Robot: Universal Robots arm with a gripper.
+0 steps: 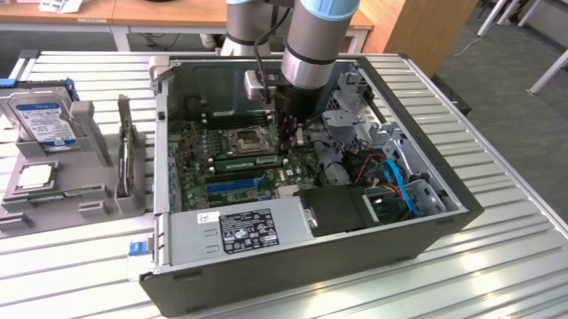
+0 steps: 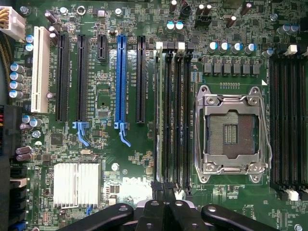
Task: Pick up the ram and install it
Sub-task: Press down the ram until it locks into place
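My hand (image 2: 163, 204) — pressed together — sits over the memory slots (image 2: 173, 110), the ram (image 1: 247, 161) apparently seated — installation near complete.

ram (image 1: 244, 161) | long, narrow green board, dark chips along its face | I see it upright on its long edge in a memory slot | just beside the open processor socket, parallel to it

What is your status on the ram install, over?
Gripper shut, low over the memory slots. Ram on edge in the slot row beside the processor socket, gripper at its end. Nothing seen in the way.
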